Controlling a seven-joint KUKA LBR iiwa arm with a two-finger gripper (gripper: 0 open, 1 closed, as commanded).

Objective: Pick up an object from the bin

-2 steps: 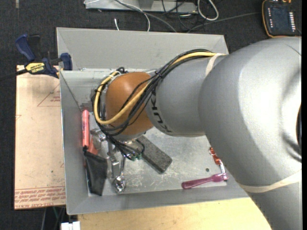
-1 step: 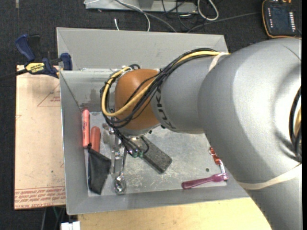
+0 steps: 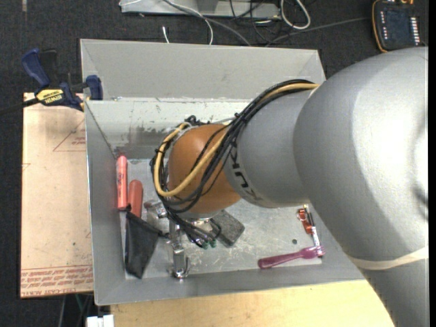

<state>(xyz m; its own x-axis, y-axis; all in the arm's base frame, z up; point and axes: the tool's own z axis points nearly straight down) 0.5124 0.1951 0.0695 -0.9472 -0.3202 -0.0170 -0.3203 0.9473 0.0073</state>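
While the grey arm point(image 3: 340, 162) reaches in from the right over the grey metal bin point(image 3: 204, 70), its gripper point(image 3: 178, 264) points at the scuffed floor close to the near wall, left of centre. The slim, shiny metal fingers point(image 3: 178, 256) look drawn together into one narrow tip, and nothing shows between them. The closest thing is a black wedge point(image 3: 138, 245), matte and soft-looking, broad at its far end and tapering toward the near wall; it lies just left of the fingers, beside them rather than between them, and whether it touches them cannot be told. Just right of the gripper, a little farther back, a dull grey block point(image 3: 230, 227) lies tilted, partly under the wrist's smooth, rounded orange cover point(image 3: 197, 169), which is looped by yellow and black cables point(image 3: 163, 176). By the left wall two smooth red cylinders lie side by side, a longer one point(image 3: 122, 181) and a shorter one point(image 3: 135, 197). Well to the right, a slender pink toothbrush point(image 3: 289, 256) lies along the near wall, with a small orange-red piece point(image 3: 306, 220) beyond it.
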